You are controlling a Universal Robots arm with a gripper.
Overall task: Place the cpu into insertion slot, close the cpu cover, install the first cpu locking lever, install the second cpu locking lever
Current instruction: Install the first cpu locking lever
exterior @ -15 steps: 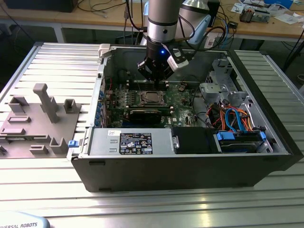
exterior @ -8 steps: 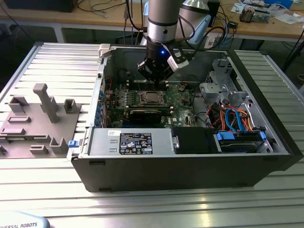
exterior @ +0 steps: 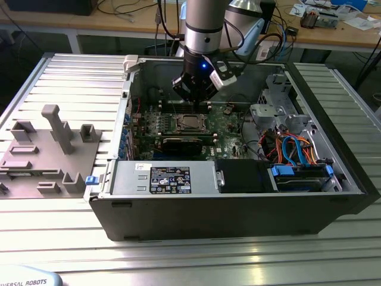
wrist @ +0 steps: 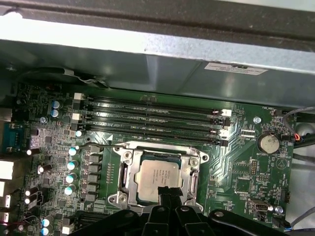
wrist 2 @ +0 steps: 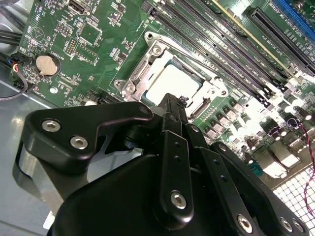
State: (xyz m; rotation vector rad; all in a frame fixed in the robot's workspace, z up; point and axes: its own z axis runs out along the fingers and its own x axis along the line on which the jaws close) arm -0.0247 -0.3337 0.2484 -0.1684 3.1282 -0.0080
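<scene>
Gripper (wrist: 167,192) hardware was matte black, chunky links with shiny screws, fingers (wrist 2: 170,110) pinched together on nothing, tips just over the cpu's edge. That cpu (wrist: 156,176), a flat silver-grey square, sat in the insertion slot (wrist: 129,178) with the thin shiny cpu cover (wrist: 158,146) framing it. Past it ran long dark memory slots (wrist: 152,118) on the green board (wrist: 236,162).

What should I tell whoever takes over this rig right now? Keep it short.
Hand: shut, holding nothing, tips just over the cpu's edge.
The cpu lies in the insertion slot; the cpu cover looks down around it.
Done: cpu placed, cover apparently closed.
Left: both locking levers. One lever wire shows beside the socket; I cannot tell whether it is latched.
</scene>
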